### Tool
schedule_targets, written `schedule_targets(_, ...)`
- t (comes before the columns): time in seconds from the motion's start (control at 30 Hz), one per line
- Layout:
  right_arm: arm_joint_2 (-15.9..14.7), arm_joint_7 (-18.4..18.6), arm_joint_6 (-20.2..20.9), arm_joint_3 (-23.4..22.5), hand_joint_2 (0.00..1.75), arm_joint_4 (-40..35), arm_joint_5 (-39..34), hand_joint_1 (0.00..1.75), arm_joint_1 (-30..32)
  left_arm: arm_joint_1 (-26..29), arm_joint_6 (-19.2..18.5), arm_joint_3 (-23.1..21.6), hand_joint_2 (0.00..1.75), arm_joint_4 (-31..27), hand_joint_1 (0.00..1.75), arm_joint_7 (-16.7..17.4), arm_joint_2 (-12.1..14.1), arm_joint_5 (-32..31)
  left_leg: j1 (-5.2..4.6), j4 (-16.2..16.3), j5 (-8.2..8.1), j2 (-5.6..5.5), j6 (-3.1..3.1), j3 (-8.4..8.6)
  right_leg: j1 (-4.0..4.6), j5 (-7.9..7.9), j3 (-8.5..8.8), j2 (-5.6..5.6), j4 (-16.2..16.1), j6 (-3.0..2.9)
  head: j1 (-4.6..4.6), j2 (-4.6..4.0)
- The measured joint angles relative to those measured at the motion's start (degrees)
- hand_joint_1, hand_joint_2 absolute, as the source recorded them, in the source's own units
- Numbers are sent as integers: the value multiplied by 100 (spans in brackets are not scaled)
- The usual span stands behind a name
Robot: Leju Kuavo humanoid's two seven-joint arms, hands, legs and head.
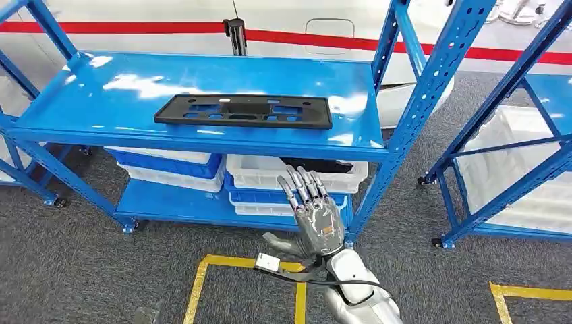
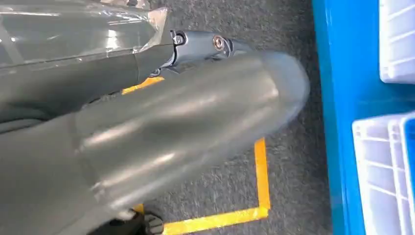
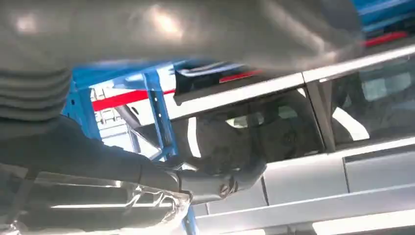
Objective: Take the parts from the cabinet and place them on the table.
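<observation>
A flat black plastic part (image 1: 244,111), pierced with slots, lies lengthwise on the top shelf of the blue steel rack (image 1: 202,79), toward its front edge and untouched. Below and in front of it the robot's right hand (image 1: 311,212) is raised with its fingers straight, spread and holding nothing; the left hand (image 2: 161,122) shows as a blurred grey thumb over the floor, and whether its fingers are open I cannot tell. The part is long and thin, so a lift looks likeliest to go well with the right hand rising above the shelf's front lip and gripping the near long edge close to the middle to keep it level. The rack's right front upright (image 1: 411,128) stands close beside the hand. White and blue bins (image 1: 290,177) crowd the lower shelf; yellow floor tape (image 1: 229,264) marks the carpet, and a 2nd blue rack (image 1: 512,135) stands to the right.
</observation>
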Motion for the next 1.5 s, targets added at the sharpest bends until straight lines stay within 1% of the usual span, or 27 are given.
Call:
schedule_targets(0.1,31,0,0,-2,175,22,-48,0,-30,24,-4,4,0,2,0,0,-2,0,96,1249,-513,2,-113,-692,6,-42,45,-3,2,-53,5,0)
schedule_targets(0.13,31,0,0,-2,175,37,-59,0,-27,41,-9,4,0,2,0,0,-4,0,133,1478,-518,8,-142,-872,5,-57,55,1,3,-46,-6,0)
schedule_targets(0.2,33,0,0,-2,175,63,-59,0,-27,50,-13,7,0,2,0,0,-2,0,204,1089,-136,29,-193,-781,-25,-98,99,10,6,-6,-9,0)
schedule_targets(0.27,41,0,0,-2,175,68,-59,0,-33,46,-24,7,0,2,0,0,-2,0,259,97,402,38,-235,-312,-55,-157,188,20,6,72,-4,0)
schedule_targets(0.3,46,2,0,-2,175,70,-57,0,-50,41,-31,7,0,2,0,0,-9,-7,258,-218,421,39,-271,-152,-11,-191,201,21,14,123,-33,0)
schedule_targets(0.43,48,31,0,0,175,85,-4,0,-87,30,-31,7,0,2,0,0,-11,-9,141,-251,380,-9,-67,-142,5,-229,229,25,-58,285,-9,0)
schedule_targets(0.47,48,41,0,2,175,87,17,0,-88,27,-33,7,0,0,0,0,-17,-9,170,-302,408,-10,3,-96,16,-273,183,14,-10,320,2,0)
schedule_targets(0.5,48,59,-2,4,175,87,33,0,-91,22,-33,7,0,0,0,-2,-31,-11,144,-301,390,-3,41,-70,-1,-361,132,-6,182,297,-2,0)
schedule_targets(0.53,48,85,0,4,175,92,46,0,-97,15,-33,9,0,2,0,0,-24,-11,132,-299,369,3,109,-56,6,-540,-69,-6,589,237,18,0)
schedule_targets(0.6,37,105,0,4,175,112,48,0,-84,14,-33,15,0,2,0,0,-22,-11,91,-297,335,11,166,-30,12,-880,-643,-5,1607,167,26,0)
schedule_targets(0.63,28,105,0,4,175,127,52,0,-76,16,-33,20,0,2,0,0,-22,-11,71,-296,320,9,183,-17,25,-928,-854,-5,1920,180,31,0)
schedule_targets(0.67,20,105,0,4,175,136,55,0,-68,16,-39,20,0,4,0,0,-26,-13,47,-296,305,-4,196,4,41,-865,-932,-6,1941,200,24,0)
schedule_targets(0.73,13,105,0,4,175,140,61,0,-65,16,-42,20,0,7,0,0,-39,-17,6,-295,251,-31,198,83,85,-416,-638,-5,1172,261,29,0)
schedule_targets(0.77,13,105,0,4,175,140,61,0,-69,15,-39,20,0,7,0,0,-42,-15,-10,-295,221,-42,192,131,113,-158,-384,-6,596,259,33,0)
schedule_targets(0.8,13,105,0,4,175,140,61,0,-75,16,-39,20,0,7,0,0,-46,-17,-13,-299,194,-44,187,150,134,2,-214,-21,172,208,33,0)
schedule_targets(0.83,15,103,0,6,175,144,61,0,-83,7,-39,20,0,11,0,0,-46,-17,-78,-277,146,-53,149,158,166,31,-138,-15,97,146,20,0)
schedule_targets(0.93,17,107,0,20,175,149,63,0,-90,4,-46,20,0,15,0,0,-48,-26,-24,-287,125,-50,93,156,159,27,-158,-11,95,77,28,0)
schedule_targets(1.0,39,144,0,33,175,155,63,0,-99,-8,-46,22,0,15,0,-2,-48,-41,0,-157,20,-38,9,150,74,47,-53,-6,3,20,24,0)
schedule_targets(1.03,61,177,0,46,175,160,63,0,-114,-16,-48,20,0,17,0,-2,-52,-55,14,151,-147,-23,-25,13,64,25,-21,-14,2,-42,0,0)
schedule_targets(1.13,65,275,0,59,175,173,72,0,-115,-17,-68,17,0,46,0,0,-57,-113,104,1404,-601,2,-129,-711,70,-15,18,-12,5,-91,3,0)
schedule_targets(1.17,63,297,0,59,175,171,72,0,-98,-16,-72,17,0,57,0,0,-57,-129,133,1495,-545,6,-150,-830,68,-28,28,-7,5,-72,0,0)
schedule_targets(1.2,63,324,0,59,175,170,72,0,-84,-22,-77,17,0,68,0,0,-57,-131,158,1322,-358,19,-170,-804,60,-42,42,3,6,-63,5,0)
schedule_targets(1.27,63,352,0,59,175,164,109,0,-67,-46,-85,17,0,92,0,0,-55,-144,212,376,239,35,-208,-403,38,-91,113,18,8,-3,2,0)
schedule_targets(1.3,63,378,0,59,175,160,122,0,-66,-63,-90,17,0,101,0,0,-57,-146,236,-100,446,45,-217,-186,40,-116,140,19,8,36,0,0)
schedule_targets(1.33,63,402,0,59,175,160,140,0,-67,-94,-94,17,0,120,0,0,-59,-151,189,-223,352,25,-215,-120,117,-144,129,24,27,79,-15,0)
schedule_targets(1.43,57,450,-2,59,175,136,166,0,-50,-98,-101,17,0,140,0,0,-59,-207,128,-220,341,2,-71,-136,88,-151,129,21,-19,163,11,0)
schedule_targets(1.5,48,505,0,59,175,96,164,0,-45,-113,-107,17,0,153,0,-2,-63,-232,152,-285,383,23,33,-77,78,-229,73,6,116,231,15,0)
